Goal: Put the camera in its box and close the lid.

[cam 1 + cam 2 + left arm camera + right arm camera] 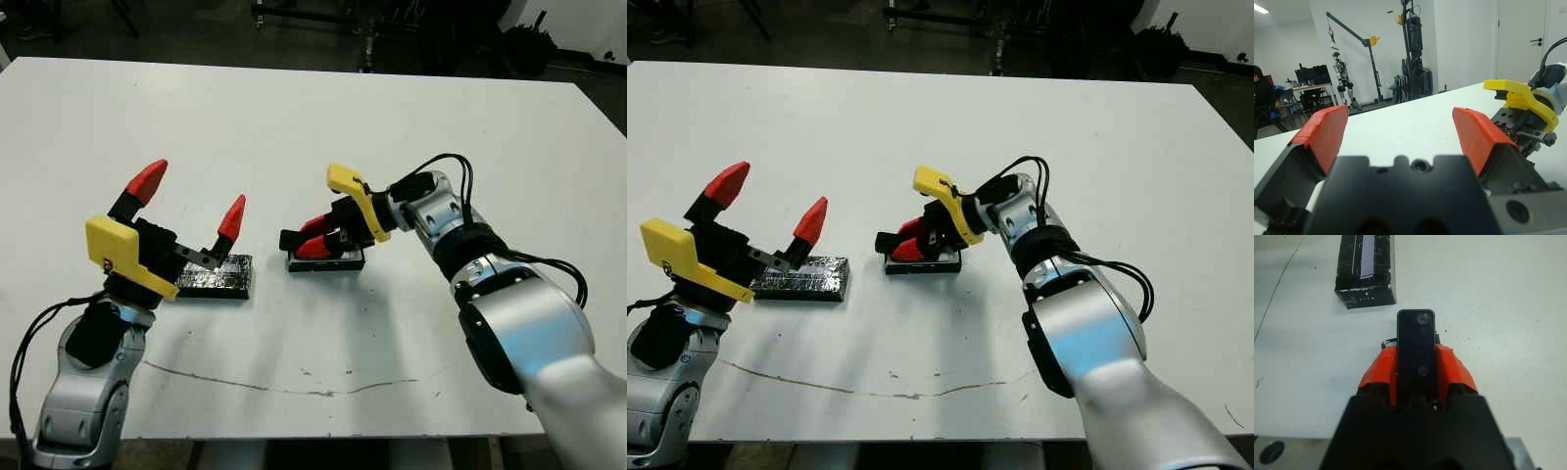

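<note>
Above box (326,260), camera (294,238) pointing leftward.

You are looking at silver arms (524,333), black cables (460,171) trailing, yellow wrist brackets (127,257), black gripper bodies (1400,196), red-tipped fingers (149,180).

We are seeing white walls, a closed door (1540,46), a hoist frame (1359,39), a cluttered desk (1312,88) and a seated person (1261,98) beyond the white table (294,108).

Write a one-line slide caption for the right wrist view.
Right gripper clamps the camera above the white table, with the lid lying beyond.
</note>
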Robot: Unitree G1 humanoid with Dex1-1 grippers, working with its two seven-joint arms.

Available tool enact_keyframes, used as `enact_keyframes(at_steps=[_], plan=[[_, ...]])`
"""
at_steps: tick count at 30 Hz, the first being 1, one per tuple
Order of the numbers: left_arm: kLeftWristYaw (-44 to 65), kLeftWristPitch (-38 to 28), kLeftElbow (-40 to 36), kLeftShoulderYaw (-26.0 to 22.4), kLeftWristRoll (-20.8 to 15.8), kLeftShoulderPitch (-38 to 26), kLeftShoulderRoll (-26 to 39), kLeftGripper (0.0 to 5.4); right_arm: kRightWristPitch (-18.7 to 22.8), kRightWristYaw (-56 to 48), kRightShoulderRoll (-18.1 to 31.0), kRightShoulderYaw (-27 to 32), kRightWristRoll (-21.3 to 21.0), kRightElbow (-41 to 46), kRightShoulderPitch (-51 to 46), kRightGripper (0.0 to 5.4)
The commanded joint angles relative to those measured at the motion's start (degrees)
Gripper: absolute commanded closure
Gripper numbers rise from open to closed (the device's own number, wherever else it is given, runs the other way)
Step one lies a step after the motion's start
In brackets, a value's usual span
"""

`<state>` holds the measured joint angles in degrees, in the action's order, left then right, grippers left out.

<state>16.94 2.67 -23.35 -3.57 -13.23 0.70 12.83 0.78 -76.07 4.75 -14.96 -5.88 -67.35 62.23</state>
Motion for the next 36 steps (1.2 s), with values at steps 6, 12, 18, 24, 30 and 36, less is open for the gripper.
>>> enact_keyframes(at_steps=[6,12,18,24,30,36], plan=[[0.8,0.4,0.5,-0.7,-0.9,-0.3,0.8,0.0,-0.5,0.7,0.7,0.8,-0.5,-2.2,-0.8,3.76],[0.8,0.2,0.9,-0.6,-0.9,-0.7,0.8,0.0,-1.2,0.3,0.9,1.1,-0.8,-3.5,0.0,3.76],[0.6,0.7,0.6,-0.6,-0.7,-0.7,0.9,0.0,-1.7,0.1,1.7,1.9,-0.6,-3.9,-0.3,3.76],[0.6,0.9,0.1,-1.2,-0.8,-0.2,1.4,0.0,-4.0,-0.8,2.8,1.5,-1.4,-3.7,-1.4,3.76],[0.7,0.6,0.3,-1.7,-0.4,-0.1,1.6,0.0,-6.0,-1.6,3.9,2.3,-1.2,-4.8,-2.9,3.76],[0.9,1.3,-0.2,-1.8,-0.5,0.0,1.8,0.0,-7.5,-1.3,5.0,2.6,-1.3,-5.3,-4.4,3.76]])
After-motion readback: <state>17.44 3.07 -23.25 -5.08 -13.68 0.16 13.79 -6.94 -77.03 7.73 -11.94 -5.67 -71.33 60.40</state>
